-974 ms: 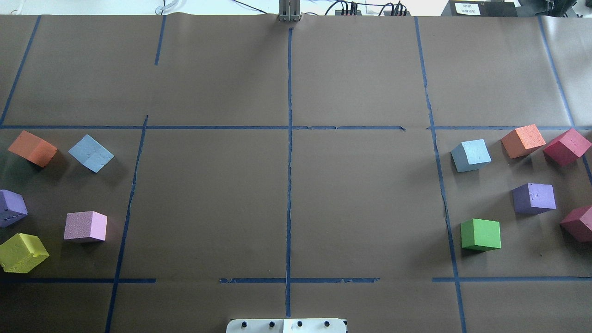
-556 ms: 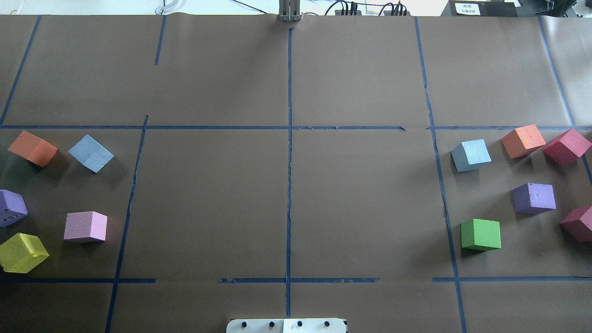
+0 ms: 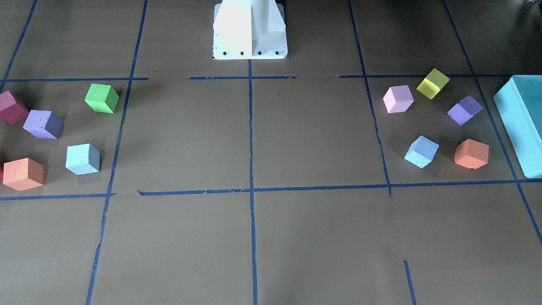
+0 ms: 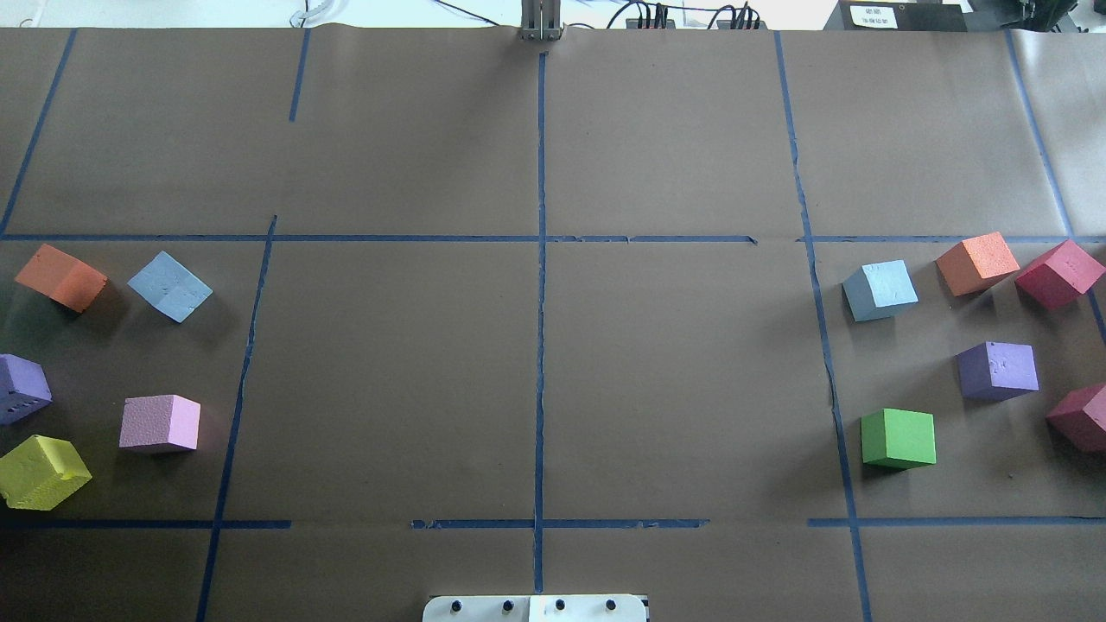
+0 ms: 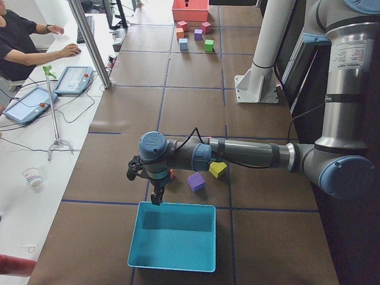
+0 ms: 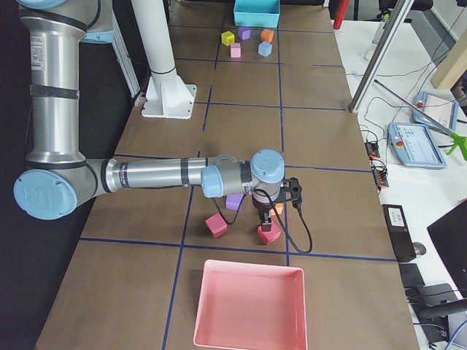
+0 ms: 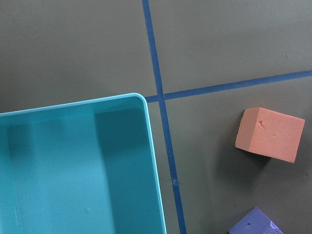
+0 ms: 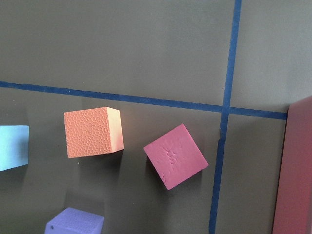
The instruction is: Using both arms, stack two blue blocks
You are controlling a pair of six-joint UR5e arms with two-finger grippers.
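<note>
One pale blue block (image 4: 170, 286) lies on the table's left side, also in the front view (image 3: 421, 151). The other blue block (image 4: 880, 290) lies on the right side, also in the front view (image 3: 83, 159) and at the left edge of the right wrist view (image 8: 12, 146). The left gripper (image 5: 155, 195) hangs over the far rim of the teal box, seen only in the left side view. The right gripper (image 6: 268, 219) hangs over a crimson cube (image 6: 268, 234), seen only in the right side view. I cannot tell whether either is open or shut.
A teal box (image 3: 518, 123) stands at the table's left end and a pink tray (image 6: 248, 306) at its right end. Orange (image 4: 60, 276), purple, pink (image 4: 160, 423) and yellow cubes surround the left blue block. Orange (image 4: 976, 263), crimson, purple and green (image 4: 899, 438) cubes surround the right one.
</note>
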